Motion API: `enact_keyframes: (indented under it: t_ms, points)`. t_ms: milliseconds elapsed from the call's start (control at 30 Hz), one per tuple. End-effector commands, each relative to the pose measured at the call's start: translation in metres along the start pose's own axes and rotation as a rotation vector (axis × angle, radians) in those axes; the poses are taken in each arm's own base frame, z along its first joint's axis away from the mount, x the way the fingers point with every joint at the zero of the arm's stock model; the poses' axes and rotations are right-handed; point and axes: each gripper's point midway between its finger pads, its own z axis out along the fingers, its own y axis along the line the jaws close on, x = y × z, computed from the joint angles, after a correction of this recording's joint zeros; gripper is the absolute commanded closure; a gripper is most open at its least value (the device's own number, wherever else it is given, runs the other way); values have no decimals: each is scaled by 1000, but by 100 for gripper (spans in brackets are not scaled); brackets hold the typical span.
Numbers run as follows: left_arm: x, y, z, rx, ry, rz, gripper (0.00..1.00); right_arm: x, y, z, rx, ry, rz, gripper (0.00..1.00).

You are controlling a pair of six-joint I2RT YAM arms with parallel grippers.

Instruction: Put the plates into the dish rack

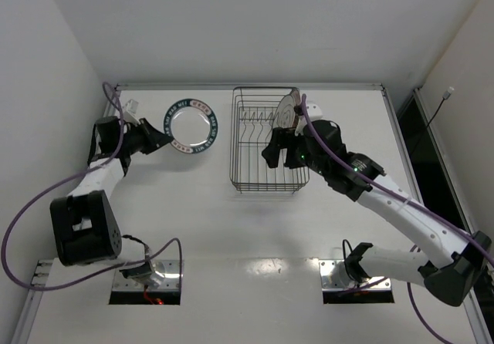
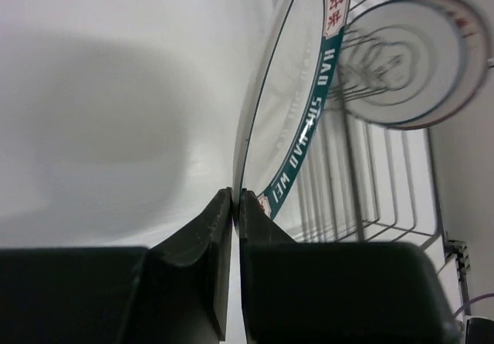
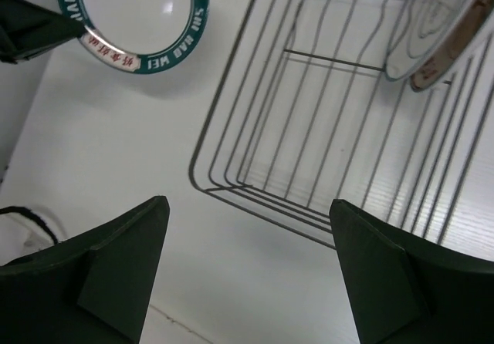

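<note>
The teal-rimmed plate (image 1: 190, 126) is left of the dish rack (image 1: 266, 176), and my left gripper (image 1: 160, 137) is shut on its left rim. In the left wrist view the plate (image 2: 297, 89) runs edge-on up from my closed gripper (image 2: 235, 199). The dish rack holds plates standing at its far right end: a white plate with a grey motif (image 1: 287, 111) with another behind it. They also show in the left wrist view (image 2: 413, 59) and the right wrist view (image 3: 444, 20). My right gripper (image 1: 272, 153) is open and empty above the rack's right side, and also shows in the right wrist view (image 3: 251, 205).
The rack's wire bottom (image 3: 324, 112) is bare on its near side. Two base plates (image 1: 147, 281) (image 1: 355, 276) lie at the table's near edge. A white wall runs along the left, and a purple cable (image 1: 46, 197) loops by the left arm.
</note>
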Motion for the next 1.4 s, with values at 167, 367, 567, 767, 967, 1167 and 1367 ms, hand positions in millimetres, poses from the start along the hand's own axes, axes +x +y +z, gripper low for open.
enact_keyframes:
  t_ms: [167, 367, 567, 767, 967, 1167, 1367]
  points:
    - [-2, -92, -26, 577, -63, 1, 100, -21, 34, 16, -262, -72, 44, 28]
    - [5, -143, -58, 880, -61, -47, 100, -38, 48, 39, -400, -103, 34, 31]
    - [26, -162, -48, 931, 46, -43, 100, -33, 63, 77, -552, -45, 71, 31]
    - [42, -179, -46, 970, 103, 0, 100, -10, 64, 108, -576, 38, 150, 42]
    - [44, -181, -44, 955, 98, 24, 100, -18, 42, 103, -464, 5, 176, 100]
    - [51, -188, -46, 974, 135, 55, 60, -57, 4, 72, -263, -118, 192, 100]
    - [53, -175, -28, 894, 161, 24, 0, -95, -85, 24, 298, -174, 170, 100]
